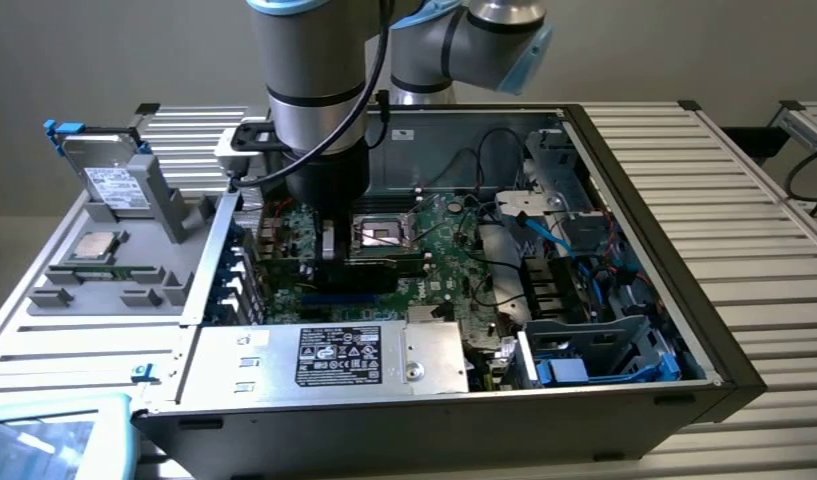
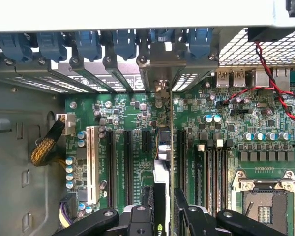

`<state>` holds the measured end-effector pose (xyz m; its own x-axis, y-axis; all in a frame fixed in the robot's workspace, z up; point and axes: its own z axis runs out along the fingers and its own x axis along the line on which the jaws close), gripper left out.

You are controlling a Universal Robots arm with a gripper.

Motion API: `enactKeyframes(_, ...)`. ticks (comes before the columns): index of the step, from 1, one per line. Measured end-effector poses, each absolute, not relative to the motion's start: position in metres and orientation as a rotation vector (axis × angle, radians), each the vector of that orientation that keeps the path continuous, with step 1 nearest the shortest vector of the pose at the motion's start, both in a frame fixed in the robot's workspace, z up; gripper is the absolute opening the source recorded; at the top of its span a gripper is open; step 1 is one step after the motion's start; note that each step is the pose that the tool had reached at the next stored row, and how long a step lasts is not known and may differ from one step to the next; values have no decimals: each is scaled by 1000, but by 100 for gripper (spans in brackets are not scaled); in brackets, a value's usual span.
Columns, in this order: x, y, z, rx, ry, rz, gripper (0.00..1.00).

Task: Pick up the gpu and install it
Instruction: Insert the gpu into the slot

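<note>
"What was around the job?"

"A slatted metal counter (image 1: 768, 190) carried the open computer case (image 1: 381, 410), with the motherboard (image 2: 113, 113) lying flat inside."

"Where was the gpu?"

"I saw the gpu (image 2: 161, 196) standing on edge over the motherboard, among its black expansion slots (image 2: 128, 162). I couldn't tell whether it was seated."

"And the fingers?"

"The fingers (image 2: 191, 216) were clenched on the gpu, one on each face, just above the motherboard."
</note>
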<state>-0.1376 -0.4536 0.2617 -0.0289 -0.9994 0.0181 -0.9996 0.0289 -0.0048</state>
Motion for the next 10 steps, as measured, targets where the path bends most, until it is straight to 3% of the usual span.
enactKeyframes(10,-139,-453,262,2185,-2244,26,27)
